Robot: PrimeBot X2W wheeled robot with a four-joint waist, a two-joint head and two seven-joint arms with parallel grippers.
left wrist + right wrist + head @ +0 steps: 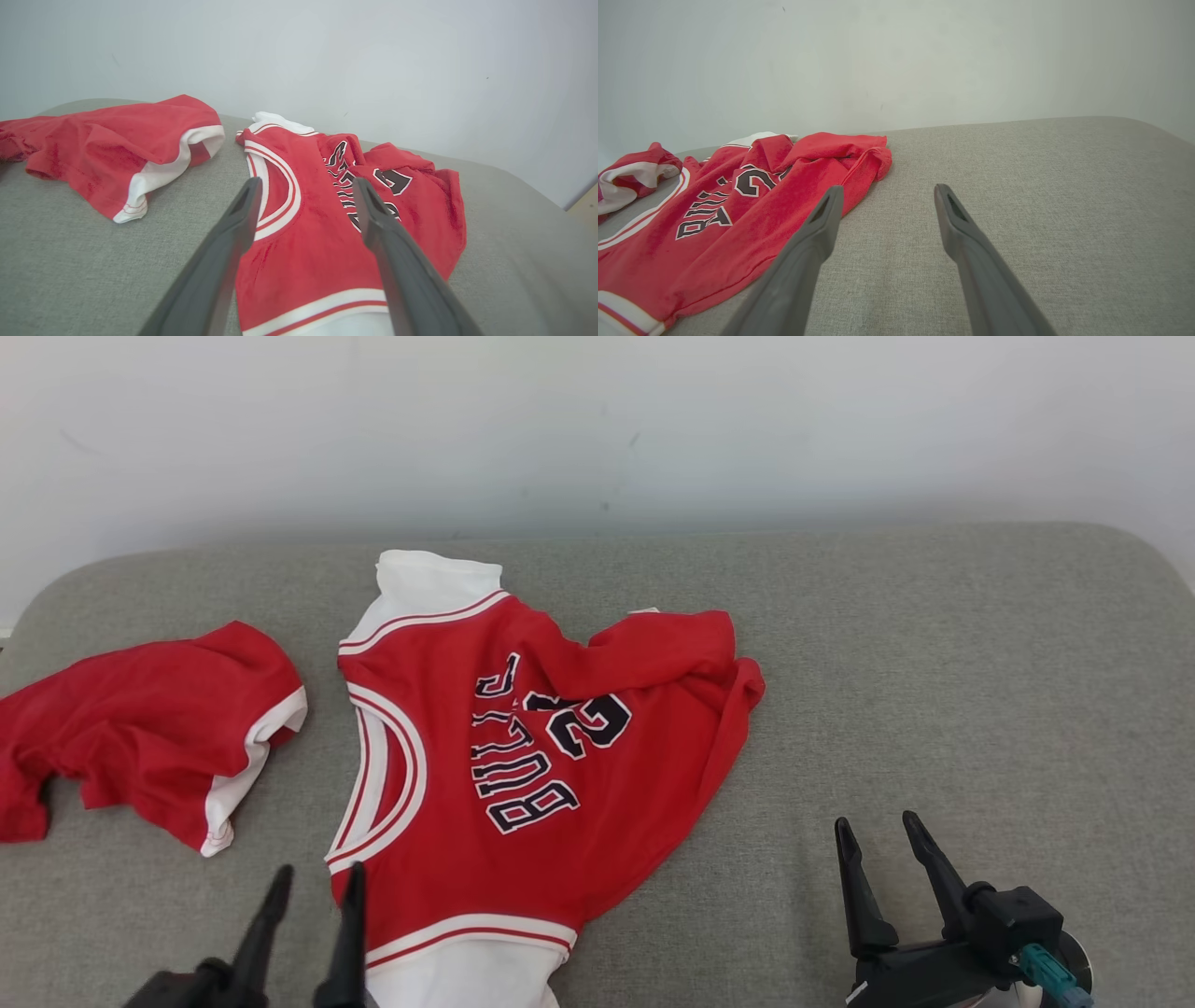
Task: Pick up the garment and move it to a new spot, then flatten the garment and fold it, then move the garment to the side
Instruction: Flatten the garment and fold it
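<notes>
The red Bulls jersey point(448, 859) lies near the middle of the grey fabric-covered worktop point(980, 663). Its lettering runs sideways to the robot, and white cloth shows at its far and near ends. Its left part lies fairly smooth, with the curved white-trimmed opening flat on the worktop. Its right part is bunched: a thick fold rides over the number and ends in a rumpled edge at the far right. A second red garment point(140, 719) with white trim lies crumpled to the left, apart from the jersey.

The left claw point(317, 896) is released, its fingers spread and gripping nothing. It sits just at the jersey's near left corner, and in the left wrist view the spread fingers frame the cloth beyond them. The right claw point(876, 823) is also released and empty, over bare worktop to the right of the jersey and clear of it.

Judging from this, the jersey is already set down in its spot and flattening is the step in hand; no fold has been made yet. The next move seems to call for the right claw to reach in to the rumpled right edge, pinch the top layer only, and draw it outward to the right. The left claw would pin or hold the near left corner so that the whole jersey does not slide. The fold over the number has to open before any folding makes sense.
</notes>
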